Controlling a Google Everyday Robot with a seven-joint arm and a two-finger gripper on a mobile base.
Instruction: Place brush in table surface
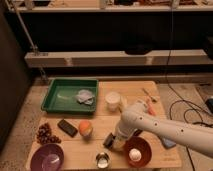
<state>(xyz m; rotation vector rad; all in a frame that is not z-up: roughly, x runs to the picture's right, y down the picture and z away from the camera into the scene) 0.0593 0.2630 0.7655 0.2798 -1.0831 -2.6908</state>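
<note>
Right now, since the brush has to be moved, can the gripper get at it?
Probably yes: the gripper sits low at the table's front, apparently shut on the brush, nothing in between.

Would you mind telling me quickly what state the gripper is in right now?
The gripper: shut, down near the front edge of the table surface, apparently clamped on the brush.

Table surface (pixel 102 120): tray (pixel 50 96), bowls (pixel 36 156); hand (pixel 114 142) above
</note>
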